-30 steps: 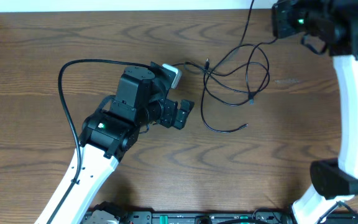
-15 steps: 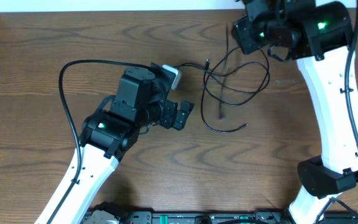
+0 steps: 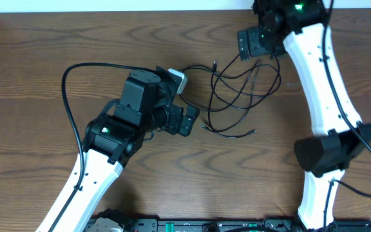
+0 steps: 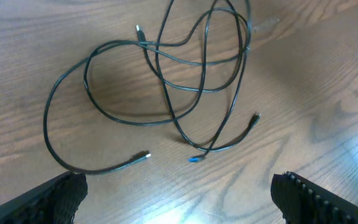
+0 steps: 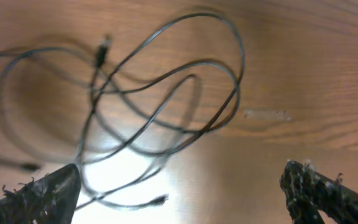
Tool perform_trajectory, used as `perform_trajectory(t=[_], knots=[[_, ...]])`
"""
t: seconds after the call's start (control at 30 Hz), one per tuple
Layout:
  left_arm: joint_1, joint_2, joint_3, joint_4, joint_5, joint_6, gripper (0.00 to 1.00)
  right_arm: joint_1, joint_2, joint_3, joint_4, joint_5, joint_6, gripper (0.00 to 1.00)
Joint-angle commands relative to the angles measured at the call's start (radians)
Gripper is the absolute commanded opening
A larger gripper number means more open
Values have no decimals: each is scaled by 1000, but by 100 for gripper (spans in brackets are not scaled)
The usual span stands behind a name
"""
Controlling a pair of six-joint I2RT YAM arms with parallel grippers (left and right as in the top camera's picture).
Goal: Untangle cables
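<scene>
Black cables [image 3: 240, 92] tangled in loops on wood counter [image 3: 44, 38], we see left hand [image 3: 187, 120] spread wide, empty, right hand [image 5: 179, 186] likewise

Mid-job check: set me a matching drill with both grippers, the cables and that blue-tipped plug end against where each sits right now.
Things:
1. left gripper
2. right gripper
3. cables
4. blue plug tip

Places or states:
A. tangled loops lying between the two grippers
B. top of the overhead view, beyond the tangle, open and empty
C. loose end, low in the left wrist view
D. at the tangle's image-left side in the overhead view, open and empty

Pairs: 1-D, 2-B, 3-A, 4-C
</scene>
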Motion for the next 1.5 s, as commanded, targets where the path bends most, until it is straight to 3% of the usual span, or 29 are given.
perform_trajectory(t=[0.0,0.13,0.33,0.6,0.67,0.8,1.33,1.47], knots=[[0,2,8,-11,16,22,100,-50,72,-6,64,74,-48,99],[0,2,8,-12,16,28,100,-122,159,-6,169,24,-109,99],[0,2,8,-17,16,28,100,-202,261,-6,234,-124,-176,91],[0,2,8,-40,16,28,100,-231,349,-6,237,-271,-497,89],[0,2,8,-48,16,28,100,-231,362,-7,237,-271,-613,82],[0,2,8,-58,16,28,100,-231,383,-10,241,-271,-692,80],[-1,2,8,-63,16,27,100,-257,480,-14,438,-271,-644,84],[-21,2,8,-71,16,27,100,-279,502,-14,485,-304,-614,80]])
